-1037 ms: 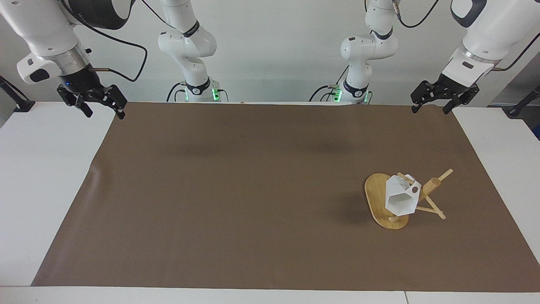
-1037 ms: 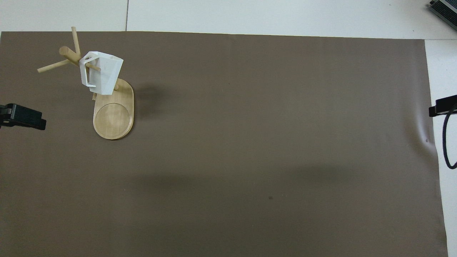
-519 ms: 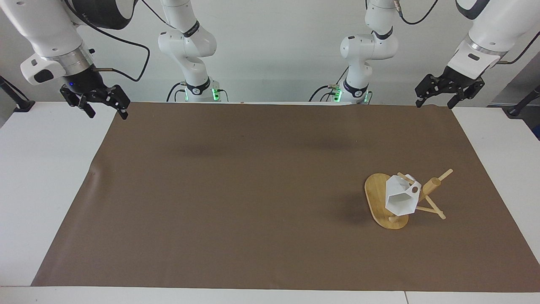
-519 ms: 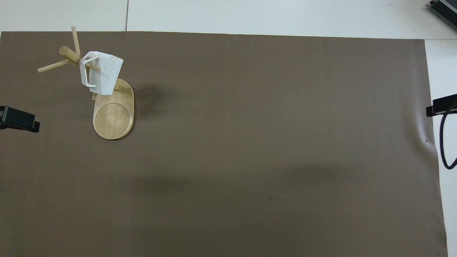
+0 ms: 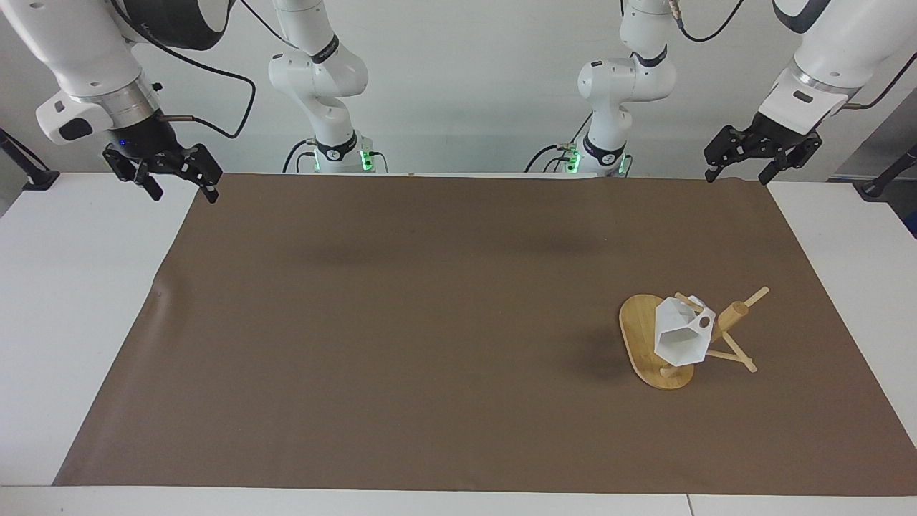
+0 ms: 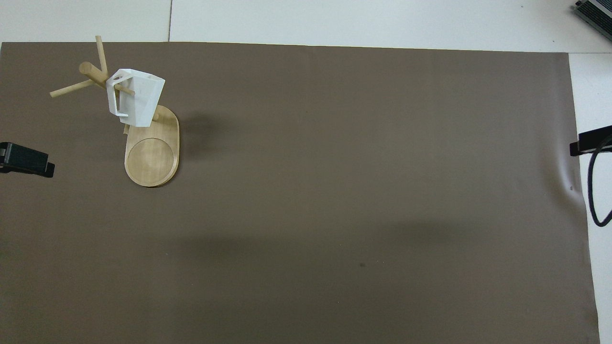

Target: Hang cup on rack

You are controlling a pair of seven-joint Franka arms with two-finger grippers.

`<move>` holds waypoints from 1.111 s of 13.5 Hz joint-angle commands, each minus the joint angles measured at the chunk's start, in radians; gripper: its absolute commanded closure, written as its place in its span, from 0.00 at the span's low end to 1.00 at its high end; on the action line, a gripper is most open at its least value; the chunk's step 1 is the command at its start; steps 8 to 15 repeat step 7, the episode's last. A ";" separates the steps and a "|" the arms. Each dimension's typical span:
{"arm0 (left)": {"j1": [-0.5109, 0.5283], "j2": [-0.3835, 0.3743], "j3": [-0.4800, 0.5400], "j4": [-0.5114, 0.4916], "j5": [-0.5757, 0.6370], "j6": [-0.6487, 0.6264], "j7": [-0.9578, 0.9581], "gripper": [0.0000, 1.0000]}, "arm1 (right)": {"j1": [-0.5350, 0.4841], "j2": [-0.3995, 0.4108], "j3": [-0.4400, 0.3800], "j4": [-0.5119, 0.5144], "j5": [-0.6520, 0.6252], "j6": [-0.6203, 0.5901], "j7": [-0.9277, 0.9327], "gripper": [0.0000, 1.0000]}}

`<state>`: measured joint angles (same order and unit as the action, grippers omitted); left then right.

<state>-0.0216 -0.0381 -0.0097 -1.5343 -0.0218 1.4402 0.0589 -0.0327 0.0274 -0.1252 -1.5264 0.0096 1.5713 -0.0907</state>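
Note:
The white faceted cup (image 5: pixel 679 342) hangs by its handle on a peg of the bamboo rack (image 5: pixel 640 335), which stands toward the left arm's end of the table. In the overhead view the cup (image 6: pixel 139 98) sits over the rack's oval base (image 6: pixel 152 155), beside the central post. My left gripper (image 5: pixel 738 174) is open and empty, up in the air over the mat's corner at the robots' end. Only its tip (image 6: pixel 27 161) shows in the overhead view. My right gripper (image 5: pixel 183 192) is open and empty over the mat's corner at its own end; its tip (image 6: pixel 589 142) is outside the overhead view.
A brown mat (image 5: pixel 430 322) covers most of the white table (image 5: pixel 71 301). The mat has a small wrinkle (image 6: pixel 569 184) at the right arm's end. A black cable (image 6: pixel 593 191) hangs by the right gripper.
Both grippers have hardly moved. The cup and rack have not moved.

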 commanded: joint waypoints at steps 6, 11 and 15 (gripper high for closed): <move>0.002 0.001 -0.004 0.003 0.023 -0.009 -0.002 0.00 | -0.004 -0.026 0.006 -0.029 -0.003 0.012 -0.006 0.00; 0.000 0.001 -0.004 0.002 0.023 -0.008 -0.002 0.00 | -0.004 -0.026 0.006 -0.029 -0.003 0.012 -0.004 0.00; 0.000 0.001 -0.004 0.002 0.023 -0.008 -0.002 0.00 | -0.004 -0.026 0.006 -0.029 -0.003 0.012 -0.004 0.00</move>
